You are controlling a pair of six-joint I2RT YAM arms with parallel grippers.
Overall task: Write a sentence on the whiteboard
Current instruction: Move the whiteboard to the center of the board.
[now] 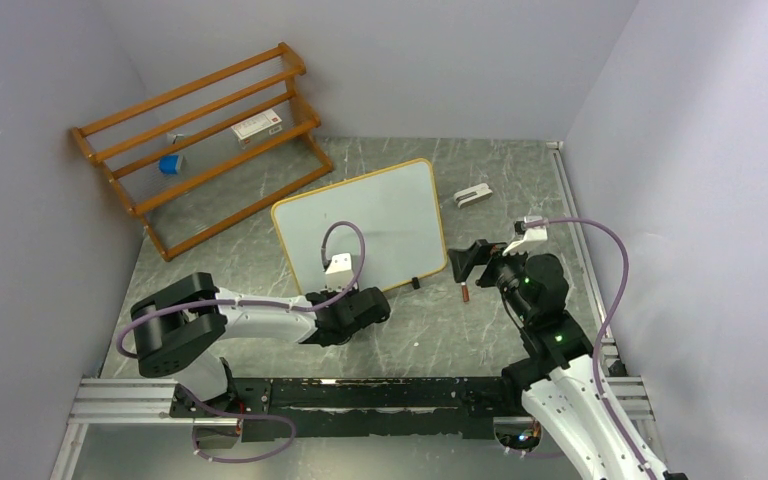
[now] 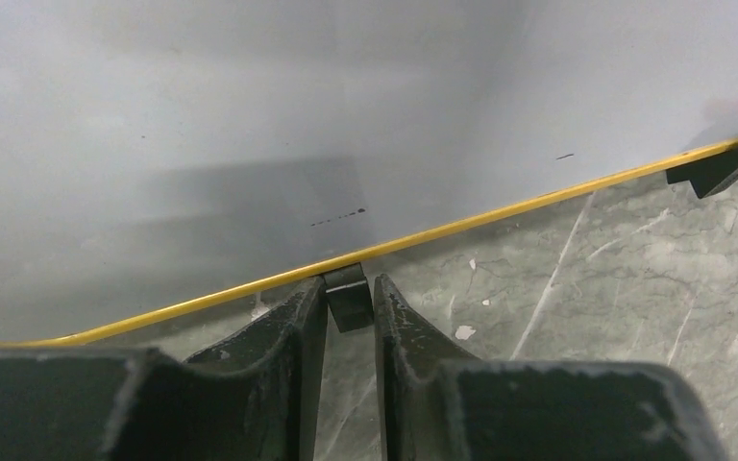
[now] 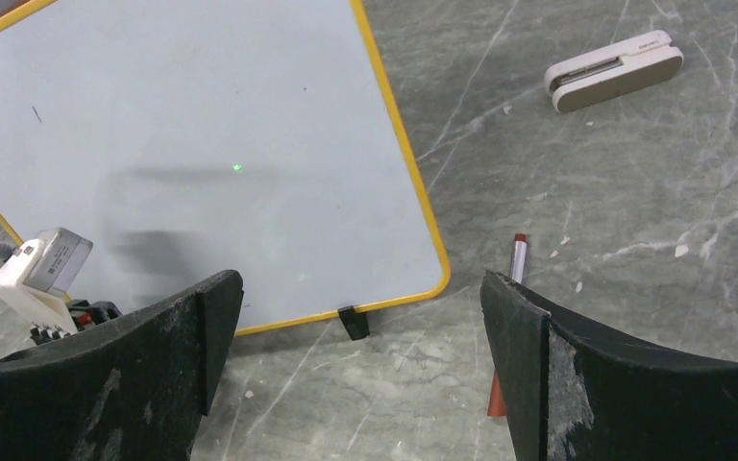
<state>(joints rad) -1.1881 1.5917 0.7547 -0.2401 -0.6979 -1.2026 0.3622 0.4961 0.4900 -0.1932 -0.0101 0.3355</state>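
The whiteboard (image 1: 360,225) stands tilted on the table, white with a yellow-wood rim (image 2: 500,216). I see no sentence on it, only a few tiny dark specks (image 2: 338,218). My left gripper (image 1: 378,300) is low at the board's near edge. Its jaws (image 2: 349,288) are narrow and opening at one small black foot (image 2: 349,300) of the board. My right gripper (image 1: 465,258) hovers wide open (image 3: 360,288) over the table, right of the board's corner. A red-capped marker (image 1: 465,292) lies on the table by its right finger (image 3: 514,261) and is partly hidden.
An orange-brown slatted rack (image 1: 200,140) leans at the back left with a blue item (image 1: 170,163) and a small box (image 1: 258,125) on it. A white oblong object (image 1: 472,196) (image 3: 615,69) lies beyond the board's right side. Walls close in on the left, back and right.
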